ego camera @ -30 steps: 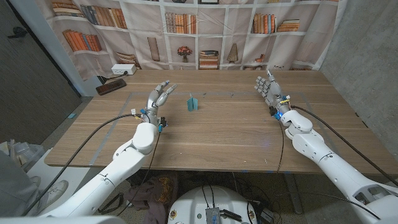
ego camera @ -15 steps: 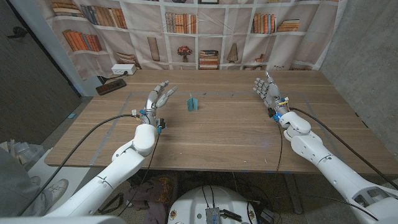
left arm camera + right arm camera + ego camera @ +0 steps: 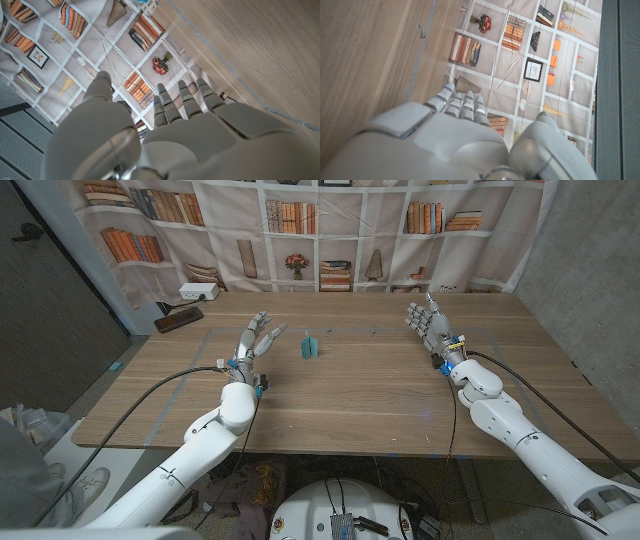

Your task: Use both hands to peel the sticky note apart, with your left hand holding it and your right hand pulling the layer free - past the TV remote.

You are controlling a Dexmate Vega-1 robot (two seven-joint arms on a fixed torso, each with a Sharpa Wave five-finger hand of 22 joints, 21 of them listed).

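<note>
A small teal sticky note (image 3: 310,346) stands upright on the wooden table (image 3: 350,395), a little left of the middle. My left hand (image 3: 256,337) is raised just left of it, fingers spread and pointing toward the far edge, holding nothing. My right hand (image 3: 428,321) is up at the right side of the table, well away from the note, fingers apart and empty. A dark TV remote (image 3: 178,319) lies at the far left corner. The wrist views show the palm side of my left hand (image 3: 165,135) and the palm side of my right hand (image 3: 450,140).
A white power strip (image 3: 198,291) sits behind the remote at the far left edge. A curtain printed with bookshelves (image 3: 330,240) hangs behind the table. Cables run along both forearms.
My left hand has moved down a little and its fingers have closed slightly. My right hand has shifted slightly to the left. The note has not moved.
</note>
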